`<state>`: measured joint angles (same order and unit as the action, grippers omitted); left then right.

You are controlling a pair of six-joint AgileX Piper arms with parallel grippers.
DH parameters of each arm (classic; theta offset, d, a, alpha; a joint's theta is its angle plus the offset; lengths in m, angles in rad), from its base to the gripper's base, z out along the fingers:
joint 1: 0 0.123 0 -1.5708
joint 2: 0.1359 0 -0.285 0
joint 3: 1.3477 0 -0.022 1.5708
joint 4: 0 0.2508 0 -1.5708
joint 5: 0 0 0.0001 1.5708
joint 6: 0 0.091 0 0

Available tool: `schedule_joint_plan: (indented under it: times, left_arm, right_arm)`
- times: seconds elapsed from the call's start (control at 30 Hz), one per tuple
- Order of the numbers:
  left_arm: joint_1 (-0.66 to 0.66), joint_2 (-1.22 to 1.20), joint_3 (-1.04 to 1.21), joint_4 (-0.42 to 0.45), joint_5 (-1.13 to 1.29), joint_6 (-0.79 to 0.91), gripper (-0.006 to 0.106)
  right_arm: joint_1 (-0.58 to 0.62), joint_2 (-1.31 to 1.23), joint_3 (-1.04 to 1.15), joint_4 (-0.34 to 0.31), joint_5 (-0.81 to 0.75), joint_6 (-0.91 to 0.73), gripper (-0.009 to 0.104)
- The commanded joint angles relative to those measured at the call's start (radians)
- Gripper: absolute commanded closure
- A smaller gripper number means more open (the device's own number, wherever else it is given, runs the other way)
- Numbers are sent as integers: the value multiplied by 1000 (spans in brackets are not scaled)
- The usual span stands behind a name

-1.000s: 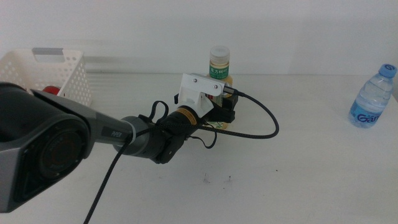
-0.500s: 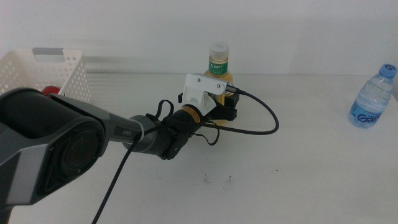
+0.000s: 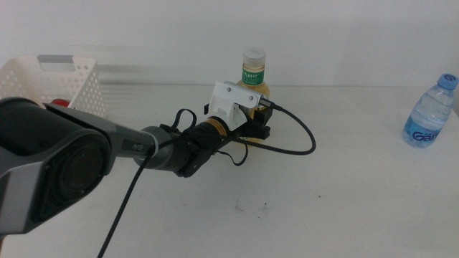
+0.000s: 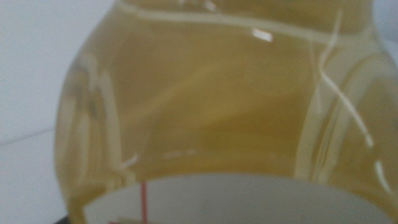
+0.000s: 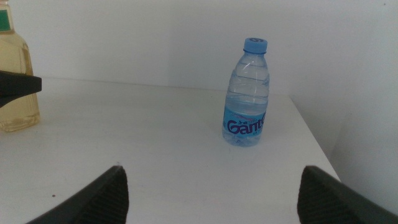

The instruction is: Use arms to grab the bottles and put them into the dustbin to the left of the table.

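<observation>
Left gripper is pressed against the yellow tea bottle, grip unclear, while the red can already lies in the dustbin behind it; the water bottle waits before the right gripper's wide-open jaws.

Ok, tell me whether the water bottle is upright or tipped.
Upright: the water bottle stands on its base on the table, blue cap on top, in both middle and right wrist views.
</observation>
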<state>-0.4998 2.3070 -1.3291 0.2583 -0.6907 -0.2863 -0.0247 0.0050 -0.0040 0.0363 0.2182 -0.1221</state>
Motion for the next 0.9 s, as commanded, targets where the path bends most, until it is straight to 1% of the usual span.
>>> schedule_joint_plan:
  times: [0.0,0.03,0.43,0.53,0.67,0.73,0.8,0.87]
  left_arm:
    - [5,-43,-8,24,14,-33,99]
    - [5,-58,-1,26,19,-36,102]
    - [3,-357,268,29,35,-34,102]
    - [1,-452,308,30,133,-34,102]
    - [-10,-580,311,41,351,-44,102]
    - [-13,-644,311,75,428,-97,102]
    - [-13,-704,309,140,493,-205,102]
    - [-13,-752,309,166,535,-290,102]
  right_arm:
    - [-6,-5,4,-7,-9,-6,2]
    - [-6,-5,4,-7,-9,-6,2]
    - [-6,-5,4,-7,-9,-6,2]
    - [-6,-5,4,-7,-9,-6,2]
    - [-6,-5,4,-7,-9,-6,2]
    - [-6,-5,4,-7,-9,-6,2]
    - [-6,-5,4,-7,-9,-6,2]
    - [-6,-5,4,-7,-9,-6,2]
